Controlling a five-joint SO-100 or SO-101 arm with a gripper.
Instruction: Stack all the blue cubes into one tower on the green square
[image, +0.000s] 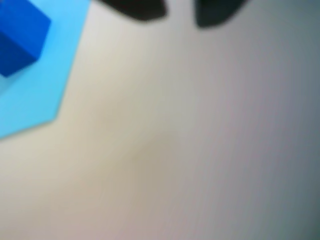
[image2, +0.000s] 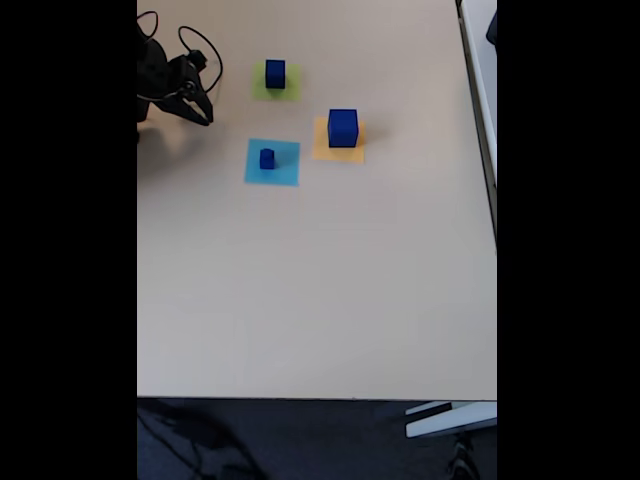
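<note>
Black fingers (image: 180, 12) spread, seemingly empty; light-blue square (image: 47, 75) bears blue cube (image: 20, 37).

Matt beige table (image2: 320, 300); smooth solid blue cubes (image2: 342, 128); paper-thin flat green square (image2: 288, 90).

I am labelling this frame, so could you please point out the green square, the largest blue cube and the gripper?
green square (image2: 289, 92), fixed view: bare lime corner beside its cube.
largest blue cube (image2: 343, 128), fixed view: middle of the cube.
gripper (image2: 203, 108), fixed view: midway between the fingertips.
</note>
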